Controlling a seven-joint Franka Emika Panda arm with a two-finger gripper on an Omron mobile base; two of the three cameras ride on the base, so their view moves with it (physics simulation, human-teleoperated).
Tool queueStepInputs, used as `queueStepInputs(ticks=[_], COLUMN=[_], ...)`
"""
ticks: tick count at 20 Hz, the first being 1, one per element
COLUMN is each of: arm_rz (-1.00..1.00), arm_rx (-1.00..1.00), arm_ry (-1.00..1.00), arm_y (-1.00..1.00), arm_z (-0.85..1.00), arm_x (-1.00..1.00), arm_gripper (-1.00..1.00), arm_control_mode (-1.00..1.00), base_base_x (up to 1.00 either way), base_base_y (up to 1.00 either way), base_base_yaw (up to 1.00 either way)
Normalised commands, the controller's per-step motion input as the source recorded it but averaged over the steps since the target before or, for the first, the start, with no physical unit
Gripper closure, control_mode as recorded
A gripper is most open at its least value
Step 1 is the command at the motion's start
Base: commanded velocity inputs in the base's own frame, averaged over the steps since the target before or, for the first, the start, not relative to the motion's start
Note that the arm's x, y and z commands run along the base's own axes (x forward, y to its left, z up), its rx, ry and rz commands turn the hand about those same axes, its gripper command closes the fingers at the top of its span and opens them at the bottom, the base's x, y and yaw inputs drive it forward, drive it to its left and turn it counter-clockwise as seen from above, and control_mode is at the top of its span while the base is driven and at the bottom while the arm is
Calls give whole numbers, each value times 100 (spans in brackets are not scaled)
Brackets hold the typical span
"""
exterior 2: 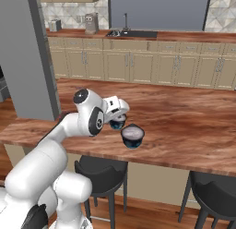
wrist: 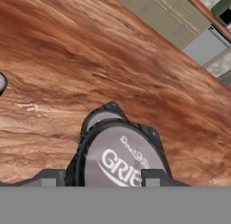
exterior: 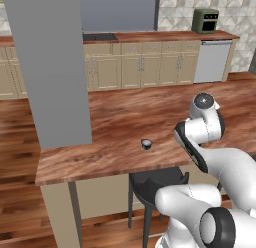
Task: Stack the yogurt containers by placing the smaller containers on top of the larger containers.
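left base view: the tiniest dark cup with a whitish top [exterior: 146, 144] sits alone on the reddish wooden counter [exterior: 115, 122]. right base view: the gripper [exterior 2: 120, 120] holds the middle-sized dark cup [exterior 2: 118, 123] just beside the widest squat blue cup [exterior 2: 132, 136]. hand view: fingers [wrist: 152, 177] flank a grey lid, apparently grasping. next, judging by this: lift it onto the widest cup.

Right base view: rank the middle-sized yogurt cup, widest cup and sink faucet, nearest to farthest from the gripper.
1. Middle-sized cup, between the fingers.
2. Widest cup, close beside it, rightward in view.
3. Sink faucet, far behind, at the back.
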Motion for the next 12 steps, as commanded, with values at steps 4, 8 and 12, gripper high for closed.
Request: queueStepInputs(ticks=[4, 8, 12], arm_rz=[0, 0, 0], arm_rx=[0, 0, 0], arm_ry=[0, 0, 0], arm_y=[-14, -9, -8], arm_z=[-10, -19, -20], arm_x=[1, 0, 0], arm_gripper=[100, 100, 100], arm_control_mode=[-100, -100, -100], base_base_x=[0, 0, 0], base_base_y=[0, 0, 0], base_base_yaw=[0, 0, 0])
